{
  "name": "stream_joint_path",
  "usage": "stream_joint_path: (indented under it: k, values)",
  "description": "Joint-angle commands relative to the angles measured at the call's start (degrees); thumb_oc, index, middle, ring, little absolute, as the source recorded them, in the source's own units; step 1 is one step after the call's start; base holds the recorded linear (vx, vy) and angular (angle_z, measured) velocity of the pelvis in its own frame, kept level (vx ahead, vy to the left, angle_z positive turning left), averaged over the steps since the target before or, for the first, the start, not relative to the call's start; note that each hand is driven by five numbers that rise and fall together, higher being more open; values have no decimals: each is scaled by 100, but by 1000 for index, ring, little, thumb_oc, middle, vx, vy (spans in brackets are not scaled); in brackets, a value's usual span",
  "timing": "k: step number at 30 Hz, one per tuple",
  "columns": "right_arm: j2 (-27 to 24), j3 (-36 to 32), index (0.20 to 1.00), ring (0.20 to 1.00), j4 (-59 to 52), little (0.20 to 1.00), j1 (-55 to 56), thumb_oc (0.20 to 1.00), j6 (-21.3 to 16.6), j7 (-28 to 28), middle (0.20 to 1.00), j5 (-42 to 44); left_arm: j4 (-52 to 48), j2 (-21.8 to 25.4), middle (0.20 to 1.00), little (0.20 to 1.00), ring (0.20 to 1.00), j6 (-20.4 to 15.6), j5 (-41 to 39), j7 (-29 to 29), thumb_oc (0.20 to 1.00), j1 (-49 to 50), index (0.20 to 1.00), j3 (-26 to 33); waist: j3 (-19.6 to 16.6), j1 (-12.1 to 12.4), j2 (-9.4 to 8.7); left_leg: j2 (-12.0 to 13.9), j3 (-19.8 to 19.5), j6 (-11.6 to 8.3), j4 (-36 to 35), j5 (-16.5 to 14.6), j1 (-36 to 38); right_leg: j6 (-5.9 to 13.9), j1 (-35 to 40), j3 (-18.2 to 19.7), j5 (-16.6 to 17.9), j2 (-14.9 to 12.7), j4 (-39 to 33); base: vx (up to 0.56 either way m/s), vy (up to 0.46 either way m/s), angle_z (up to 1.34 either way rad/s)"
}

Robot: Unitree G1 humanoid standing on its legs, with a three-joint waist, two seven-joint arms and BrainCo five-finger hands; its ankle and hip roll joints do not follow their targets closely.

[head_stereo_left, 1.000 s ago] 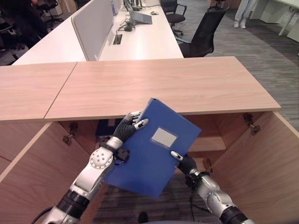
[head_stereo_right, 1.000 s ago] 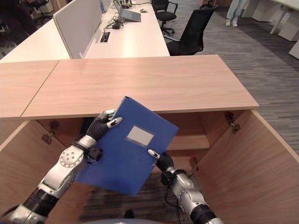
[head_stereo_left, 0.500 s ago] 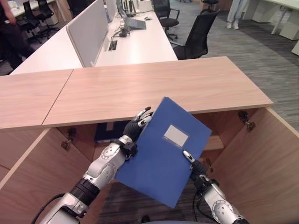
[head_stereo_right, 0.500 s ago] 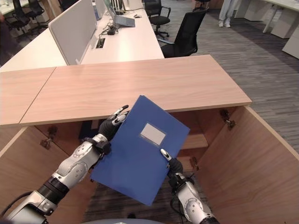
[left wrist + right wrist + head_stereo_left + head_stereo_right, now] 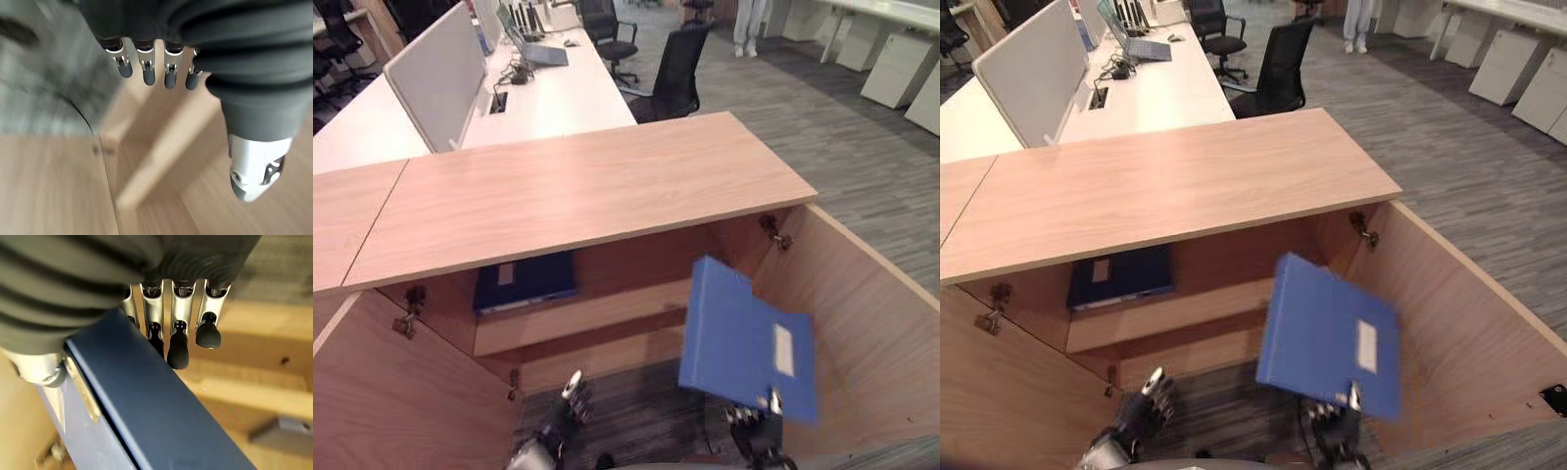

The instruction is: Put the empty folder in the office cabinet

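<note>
The blue folder (image 5: 747, 338) is held tilted in front of the open office cabinet (image 5: 607, 186), toward its right door (image 5: 862, 313), with its white label (image 5: 783, 351) facing the head camera. The right hand (image 5: 751, 431) is gripping its lower edge, fingers (image 5: 178, 340) on one face and thumb on the other. The left hand (image 5: 560, 411) is hanging low beside the left door (image 5: 401, 392), its fingers (image 5: 146, 68) relaxed and holding nothing. A dark folder (image 5: 526, 281) is lying on the cabinet shelf (image 5: 578, 315).
</note>
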Motion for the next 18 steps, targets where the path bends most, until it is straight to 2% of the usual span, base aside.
stream_joint_path:
  k: [1,2,3,7,8,9,13,14,18]
  values:
    - [-242,178,200,200,2071,200,-717,200,549,87,200,-908,90,-241,1000,1000,1000,-184,184,-282,1000,-498,1000,-159,94,103,15,-48,-453,85,20,-394,189,402,510,-240,702,-87,-1316,-1,-56,10]
    - [-303,-113,200,200,2765,200,-1001,200,608,162,200,-904,327,-316,1000,1000,1000,-143,239,-292,1000,-526,1000,-69,129,136,29,-48,-484,84,63,-408,193,391,589,-294,691,-88,-1389,8,-52,19]
    - [-342,-337,200,200,2957,200,-1201,200,569,146,200,-799,456,-391,1000,1000,1000,-147,222,-287,1000,-542,1000,-25,175,158,17,-41,-468,63,262,-454,114,386,675,-323,679,-91,-1443,-1,-43,22]
    - [-354,-329,200,200,2824,200,-1374,200,461,120,200,-671,577,-414,1000,1000,1000,-181,238,-239,1000,-642,1000,-29,320,172,-51,-91,-448,5,888,-518,-333,363,612,-367,700,-152,-1385,-79,-12,22]
    - [-369,-338,200,200,2684,200,-1556,200,388,88,200,-538,643,-457,1000,1000,1000,-248,204,-186,1000,-803,1000,-73,483,170,-92,-144,-338,-36,1292,-507,-751,342,538,-445,714,-224,-1323,-125,21,9]
    - [-387,-349,200,200,2613,200,-1618,200,366,62,200,-480,648,-470,1000,1000,1000,-274,184,-173,1000,-849,1000,-95,514,170,-87,-150,-278,-36,1382,-504,-888,333,494,-499,716,-246,-1299,-124,21,17]
    - [-442,-251,200,200,2402,200,-1786,200,294,19,200,-393,684,-472,1000,1000,1000,-315,188,-155,1000,-912,1000,-143,544,234,-61,-330,-288,29,1379,-427,-1302,328,364,-588,739,-255,-1293,-9,34,31]
    - [-442,-190,200,200,2249,200,-1864,200,251,-5,200,-318,635,-466,1000,1000,1000,-325,171,-133,1000,-916,1000,-124,535,301,-25,-400,-318,52,1209,-335,-1410,334,267,-544,739,-185,-1269,87,61,13]
    - [-421,-66,200,200,1931,200,-1839,200,219,3,200,-342,589,-428,1000,1000,1000,-308,191,-134,1000,-747,1000,-60,436,368,-23,-371,-307,125,854,-261,-1188,367,311,-506,687,-121,-1308,136,74,-10]
